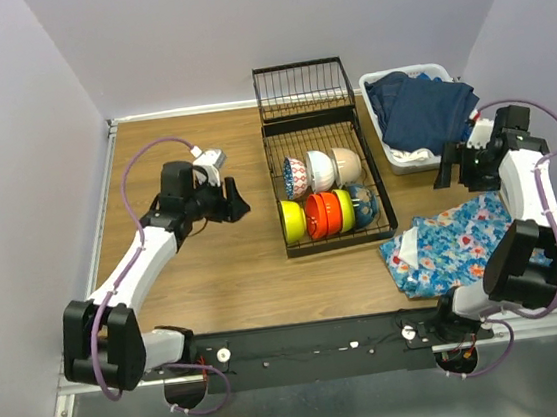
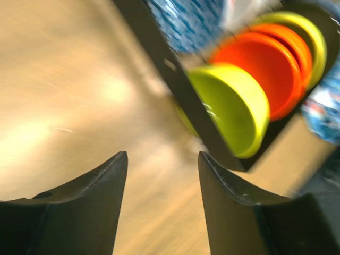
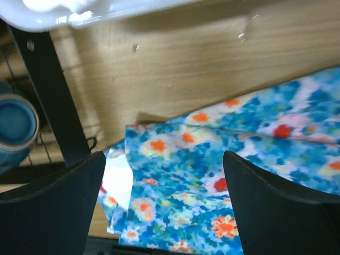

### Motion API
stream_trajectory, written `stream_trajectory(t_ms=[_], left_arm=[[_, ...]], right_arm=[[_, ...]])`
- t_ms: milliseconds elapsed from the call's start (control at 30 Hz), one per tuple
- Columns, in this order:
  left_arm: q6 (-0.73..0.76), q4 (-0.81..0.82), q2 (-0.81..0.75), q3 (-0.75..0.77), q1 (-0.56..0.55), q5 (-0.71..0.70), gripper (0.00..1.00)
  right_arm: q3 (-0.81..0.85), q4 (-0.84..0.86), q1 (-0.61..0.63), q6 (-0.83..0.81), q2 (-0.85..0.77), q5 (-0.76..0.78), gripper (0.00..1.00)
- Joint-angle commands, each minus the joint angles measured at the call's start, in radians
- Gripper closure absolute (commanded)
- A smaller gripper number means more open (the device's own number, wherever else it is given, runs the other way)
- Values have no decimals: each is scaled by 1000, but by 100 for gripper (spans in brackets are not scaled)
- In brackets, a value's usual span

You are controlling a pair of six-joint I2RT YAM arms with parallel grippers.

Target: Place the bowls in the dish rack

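The black wire dish rack (image 1: 381, 189) stands mid-table. Several bowls stand on edge in it: a red-blue patterned one (image 1: 295, 176), a white one (image 1: 320, 169) and a cream one (image 1: 347, 164) at the back. In front are a lime green one (image 1: 293, 221), two orange ones (image 1: 322, 215), another lime one and a blue one (image 1: 363, 204). My left gripper (image 1: 235, 201) is open and empty just left of the rack. Its wrist view shows the lime bowl (image 2: 234, 106) and an orange bowl (image 2: 265, 69) behind the rack rail (image 2: 175, 79). My right gripper (image 1: 460, 166) is open and empty, right of the rack.
A white tub (image 1: 403, 159) of dark blue clothes stands at the back right. A blue floral cloth (image 1: 453, 241) lies right of the rack and covers the lower right part of the right wrist view (image 3: 212, 175). The rack's taller basket end (image 1: 303, 90) is at the back.
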Motion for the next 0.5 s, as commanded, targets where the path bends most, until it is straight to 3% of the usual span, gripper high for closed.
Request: stream_trajectory(t_ms=[0,67,167,467], left_arm=[[189,-188,-15,167,31,-354,2],[186,-193,8,213,70,-371,1],[175,-149,17,232,104,-399,1],[222,-66,108,290,166,-524,1]], right_arm=[[26,191,17,182,-78,299,0],[31,234,17,222,-78,454,0],[38,254,17,214,-98,510,0],[-20,337,17,136,-210,476,0]])
